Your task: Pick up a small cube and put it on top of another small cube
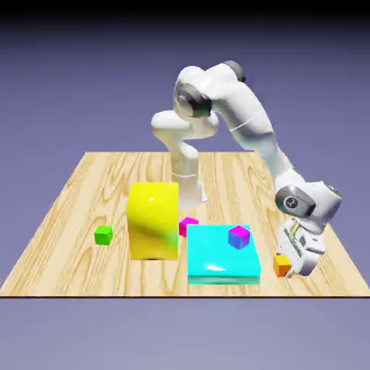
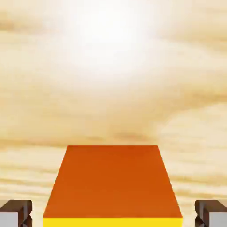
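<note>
We see our tool (image 1: 287, 268) down at the bench's (image 1: 87, 188) near right corner, its fingers closing around the orange cube (image 1: 281, 264), well apart from the green cube (image 1: 103, 235).

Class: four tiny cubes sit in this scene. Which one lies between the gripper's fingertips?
The orange cube, at the table's near edge on the exterior view's right. The gripper straddles it; the green, magenta and purple cubes lie away from it.

Orange cube (image 1: 281, 264), bright green cube (image 1: 103, 235), yellow block (image 1: 153, 220), cyan block (image 1: 222, 254), on pale wood-grain table (image 1: 79, 195) (streaky).
</note>
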`<state>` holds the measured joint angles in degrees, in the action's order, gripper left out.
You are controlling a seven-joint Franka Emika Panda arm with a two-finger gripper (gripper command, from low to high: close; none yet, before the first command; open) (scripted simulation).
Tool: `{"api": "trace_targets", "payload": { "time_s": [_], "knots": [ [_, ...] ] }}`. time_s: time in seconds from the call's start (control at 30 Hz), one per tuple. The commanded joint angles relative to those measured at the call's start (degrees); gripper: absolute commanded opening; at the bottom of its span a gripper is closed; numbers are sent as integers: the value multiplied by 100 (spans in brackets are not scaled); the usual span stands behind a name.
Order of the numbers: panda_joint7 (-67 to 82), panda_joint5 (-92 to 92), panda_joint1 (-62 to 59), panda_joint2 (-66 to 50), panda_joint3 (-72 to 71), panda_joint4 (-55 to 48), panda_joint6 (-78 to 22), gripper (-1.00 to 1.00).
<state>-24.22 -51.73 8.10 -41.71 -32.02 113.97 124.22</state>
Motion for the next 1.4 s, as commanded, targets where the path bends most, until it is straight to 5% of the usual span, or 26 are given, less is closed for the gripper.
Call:
{"api": "trace_targets", "payload": {
  "time_s": [0.0,0.3,0.73,1.23,1.37],
  "knots": [
    [109,188,-40,207,-147,0,-171,-100],
    [1024,532,-1541,999,41,-10,-521,-100],
    [-755,3771,-4232,2374,2057,1325,24,-100],
    [-4414,7032,-5239,3506,3827,2635,268,-100],
    [-4301,7245,-5332,3129,3765,2763,764,-100]
  ]
}}
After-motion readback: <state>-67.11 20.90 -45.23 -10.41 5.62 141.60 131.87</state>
